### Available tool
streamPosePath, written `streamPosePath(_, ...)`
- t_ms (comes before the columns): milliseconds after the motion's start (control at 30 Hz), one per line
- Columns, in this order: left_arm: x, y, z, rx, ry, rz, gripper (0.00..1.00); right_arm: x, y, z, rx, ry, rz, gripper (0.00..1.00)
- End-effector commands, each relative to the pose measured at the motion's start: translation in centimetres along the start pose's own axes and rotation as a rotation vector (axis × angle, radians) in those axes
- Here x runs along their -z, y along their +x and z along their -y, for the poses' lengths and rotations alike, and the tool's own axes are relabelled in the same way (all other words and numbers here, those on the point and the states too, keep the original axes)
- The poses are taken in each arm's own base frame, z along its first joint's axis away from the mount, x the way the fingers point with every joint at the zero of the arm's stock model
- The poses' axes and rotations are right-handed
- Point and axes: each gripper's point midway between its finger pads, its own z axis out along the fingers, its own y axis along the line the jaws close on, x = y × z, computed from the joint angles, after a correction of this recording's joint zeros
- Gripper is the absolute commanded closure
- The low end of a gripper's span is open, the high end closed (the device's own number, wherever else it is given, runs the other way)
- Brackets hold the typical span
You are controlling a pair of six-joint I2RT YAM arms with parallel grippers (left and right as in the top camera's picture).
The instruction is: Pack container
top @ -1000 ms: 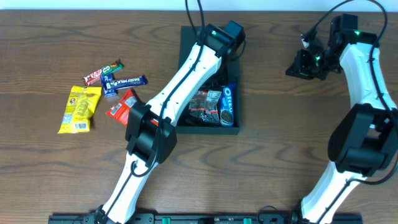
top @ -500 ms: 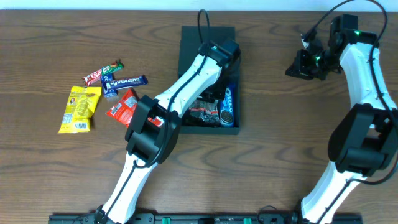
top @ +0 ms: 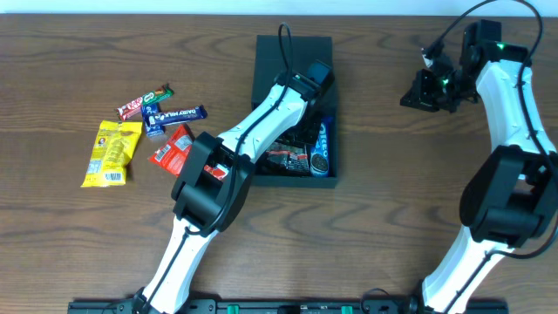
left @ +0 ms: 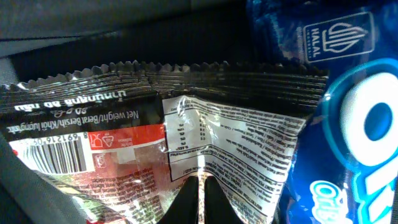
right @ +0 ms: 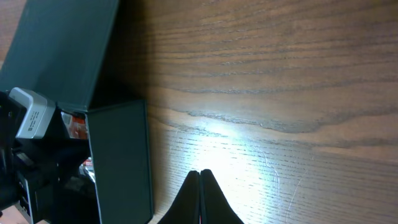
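The container (top: 292, 181) is a dark square box in the middle of the table, open, with its lid (top: 275, 61) lying flat behind it. Inside lie a blue Oreo packet (top: 320, 148) and a silver and red snack packet (top: 283, 154). My left gripper (left: 200, 199) is shut, its tips down inside the box right over the silver and red packet (left: 217, 143), with the Oreo packet (left: 354, 124) to its right. My right gripper (right: 200, 199) is shut and empty above bare wood at the far right (top: 425, 90). The container's side wall (right: 118, 162) shows in the right wrist view.
Loose snacks lie on the table's left: a yellow packet (top: 112, 153), a red packet (top: 172, 146), a blue chocolate bar (top: 179, 114), a red KitKat (top: 132, 106) and a green bar (top: 159, 92). My left arm stretches diagonally over the box's left half.
My left gripper has drawn back from above the lid toward me and down into the box over the snacks. The right arm has not moved.
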Motion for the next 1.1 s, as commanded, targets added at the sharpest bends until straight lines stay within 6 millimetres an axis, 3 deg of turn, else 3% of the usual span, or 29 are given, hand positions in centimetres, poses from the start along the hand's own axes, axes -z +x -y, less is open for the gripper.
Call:
streamPosePath(0, -1.1, 1.5, 0.6, -0.028, 0.04, -0.064, 0.94, 0.7, -0.6, -0.2, 0.021, -0.009, 0.025, 0.98)
streamPosePath(200, 0.9, 0.9, 0.2, -0.028, 0.012, -0.033, 0.94, 0.7, -0.6, -0.2, 0.021, -0.009, 0.025, 0.99)
streamPosePath(333, 2.2, -0.1, -1.4, -0.031, -0.086, 0.019, 0.94, 0.7, -0.6, -0.2, 0.021, -0.009, 0.025, 0.99)
streamPosePath(500, 2.2, 0.0, -0.2, -0.03, -0.019, 0.01, 0.94, 0.7, -0.7, -0.2, 0.021, -0.009, 0.025, 0.98)
streamPosePath(633, 3.7, -0.5, 0.1, -0.027, -0.007, 0.045, 0.94, 0.7, -0.7, -0.2, 0.022, -0.009, 0.025, 0.99)
streamPosePath(700, 6.3, -1.7, 0.0, -0.013, -0.004, 0.116, 0.94, 0.7, -0.7, -0.2, 0.022, -0.009, 0.025, 0.99)
streamPosePath(800, 12.8, -3.8, -2.1, 0.012, -0.108, 0.306, 0.94, 0.7, -0.7, -0.2, 0.021, -0.009, 0.025, 0.99)
streamPosePath(967, 22.5, -4.4, -8.7, 0.106, -0.369, 0.554, 0.85, 0.7, -0.7, -0.2, 0.021, -0.01, 0.025, 0.99)
streamPosePath(1067, 24.7, -3.4, -12.9, 0.185, -0.411, 0.554, 0.84, 0.7, -0.7, -0.2, 0.022, -0.009, 0.026, 0.99)
